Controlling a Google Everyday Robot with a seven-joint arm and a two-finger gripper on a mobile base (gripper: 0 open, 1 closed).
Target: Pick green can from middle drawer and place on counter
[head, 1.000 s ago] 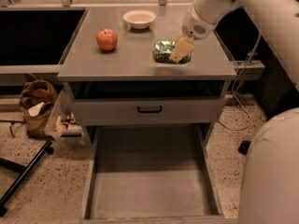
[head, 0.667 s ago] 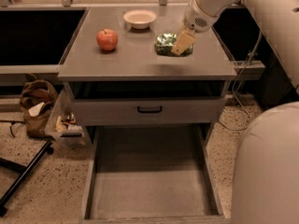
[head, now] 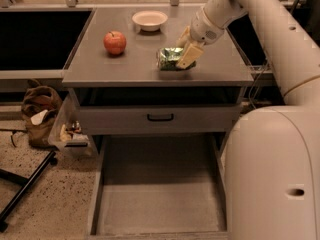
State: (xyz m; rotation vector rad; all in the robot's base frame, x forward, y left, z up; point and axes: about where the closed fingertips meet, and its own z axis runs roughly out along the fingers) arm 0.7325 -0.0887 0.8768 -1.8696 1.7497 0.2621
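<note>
End effector (head: 181,53) around sideways green can (head: 167,58)

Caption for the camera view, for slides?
Gripper holding the green can just above the counter, red apple nearby; middle drawer open below.

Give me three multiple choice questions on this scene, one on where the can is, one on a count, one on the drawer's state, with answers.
1. Where is the can?
A. on the floor
B. just above the counter, in the gripper
C. on a shelf

2. How many things lie on the counter?
A. one
B. two
C. five

3. The middle drawer is:
A. shut
B. lifted out
C. pulled open

Answers:
1. B, the can is held just above the counter's right part by the gripper.
2. B, there are the apple and the bowl.
3. C, its floor shows in front of the cabinet.
</note>
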